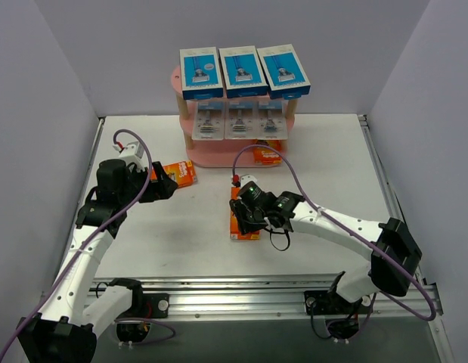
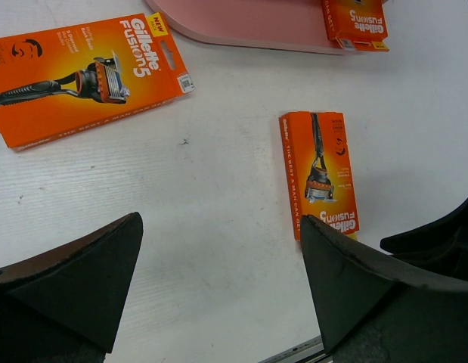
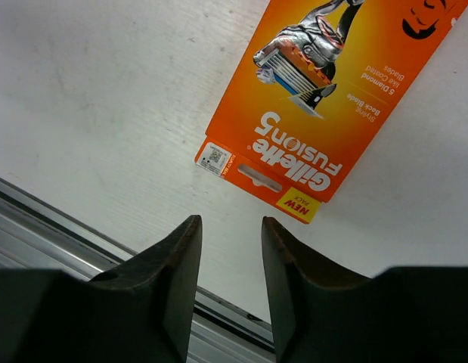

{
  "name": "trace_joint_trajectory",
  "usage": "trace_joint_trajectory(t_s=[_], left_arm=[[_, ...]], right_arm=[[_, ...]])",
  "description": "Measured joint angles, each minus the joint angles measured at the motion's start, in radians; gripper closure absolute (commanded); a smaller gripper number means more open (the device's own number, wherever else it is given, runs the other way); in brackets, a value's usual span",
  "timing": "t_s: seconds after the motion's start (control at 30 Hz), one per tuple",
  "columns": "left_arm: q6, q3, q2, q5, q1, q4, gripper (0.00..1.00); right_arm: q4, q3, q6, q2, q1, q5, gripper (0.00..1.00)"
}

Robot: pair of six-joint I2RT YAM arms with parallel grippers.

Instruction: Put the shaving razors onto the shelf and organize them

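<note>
Shaving razors (image 1: 242, 69), top view: filling two upper tiers of the shelf (image 1: 218, 157), beyond both jaws; left wrist view: left jaws wide open, empty, orange card (image 2: 319, 172) ahead on worktop (image 2: 218, 227); right wrist view: right jaws slightly parted, empty, orange card (image 3: 332, 98) just ahead.

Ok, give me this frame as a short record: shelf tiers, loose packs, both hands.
shelf top: three blue boxes
middle: three blister packs
bottom: one orange card, at the board's edge
table: two more lying flat, left card and middle card
left hand: open, empty, beside left card
right hand: slightly open, empty, above middle card
</note>
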State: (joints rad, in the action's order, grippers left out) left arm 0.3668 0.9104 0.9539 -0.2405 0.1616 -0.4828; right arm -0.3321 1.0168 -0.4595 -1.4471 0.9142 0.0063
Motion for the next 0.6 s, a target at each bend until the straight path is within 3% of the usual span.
trace_joint_trajectory(t_s=[0.13, 0.4, 0.6], left_arm=[[0.0, 0.0, 0.0, 0.0, 0.0, 0.0, 0.06], [0.0, 0.0, 0.0, 0.0, 0.0, 0.0, 0.06], [0.0, 0.0, 0.0, 0.0, 0.0, 0.0, 0.06]], right_arm=[[0.04, 0.0, -0.019, 0.006, 0.01, -0.006, 0.57], [0.107, -0.028, -0.071, 0.061, 0.009, 0.004, 0.52], [0.226, -0.192, -0.195, 0.097, 0.008, 0.024, 0.52]])
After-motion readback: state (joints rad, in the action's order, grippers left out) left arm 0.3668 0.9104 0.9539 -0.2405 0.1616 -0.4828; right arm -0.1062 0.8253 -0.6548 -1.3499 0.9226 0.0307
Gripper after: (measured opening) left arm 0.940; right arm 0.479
